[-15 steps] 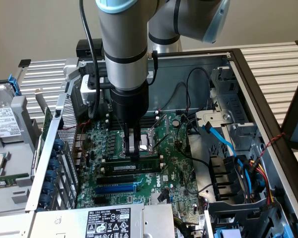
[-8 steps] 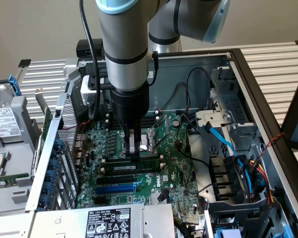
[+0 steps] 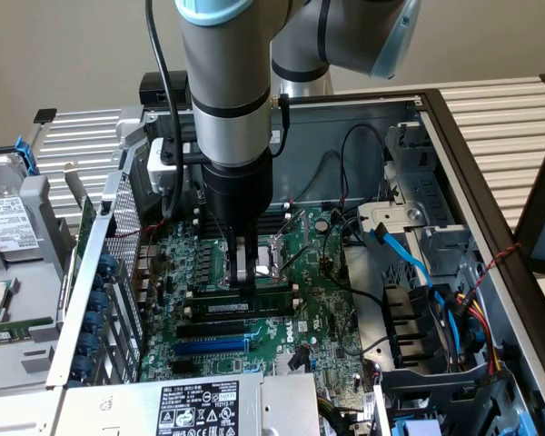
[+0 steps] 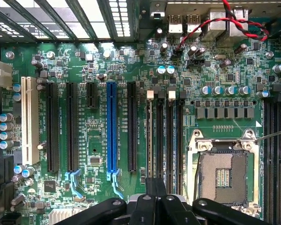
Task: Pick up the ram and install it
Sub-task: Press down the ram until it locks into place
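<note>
Exterior view: closed gripper (image 3: pixel 245 282) stood directly above the ram (image 3: pixel 245 307), touching it, its long axis crosswise beneath the fingers.

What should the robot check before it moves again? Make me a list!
1. Long green ram stick with white label lies along the long black slots: ok.
2. Gripper is shut, right over the ram: ok.
3. Ram clicked fully down: cannot tell.
4. White end clips closed on the ram: cannot tell.
5. Gripper stays off the square silver processor socket: ok.
</note>
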`<state>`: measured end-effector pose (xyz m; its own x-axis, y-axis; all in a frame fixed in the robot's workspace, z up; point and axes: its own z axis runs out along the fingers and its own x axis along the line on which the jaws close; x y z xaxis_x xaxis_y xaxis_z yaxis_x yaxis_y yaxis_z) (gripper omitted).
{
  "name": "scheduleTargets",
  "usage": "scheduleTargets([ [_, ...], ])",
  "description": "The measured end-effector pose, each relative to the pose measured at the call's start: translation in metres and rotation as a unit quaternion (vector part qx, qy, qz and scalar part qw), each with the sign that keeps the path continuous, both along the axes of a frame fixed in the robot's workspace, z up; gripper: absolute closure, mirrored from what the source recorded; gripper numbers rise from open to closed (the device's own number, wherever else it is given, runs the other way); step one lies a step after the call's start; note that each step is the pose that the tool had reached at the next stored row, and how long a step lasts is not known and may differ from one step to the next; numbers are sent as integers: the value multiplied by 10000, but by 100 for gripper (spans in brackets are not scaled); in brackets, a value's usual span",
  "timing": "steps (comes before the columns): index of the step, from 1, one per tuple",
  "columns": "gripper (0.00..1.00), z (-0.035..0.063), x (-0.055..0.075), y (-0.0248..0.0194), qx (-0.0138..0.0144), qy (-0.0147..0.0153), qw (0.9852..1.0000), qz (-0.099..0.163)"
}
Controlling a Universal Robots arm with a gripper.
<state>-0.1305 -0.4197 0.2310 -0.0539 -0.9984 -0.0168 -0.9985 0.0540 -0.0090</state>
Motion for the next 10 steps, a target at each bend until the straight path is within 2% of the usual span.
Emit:
scheduleTargets([
  [10, 89, 0, 0, -5, 0, 0, 10000, 0],
])
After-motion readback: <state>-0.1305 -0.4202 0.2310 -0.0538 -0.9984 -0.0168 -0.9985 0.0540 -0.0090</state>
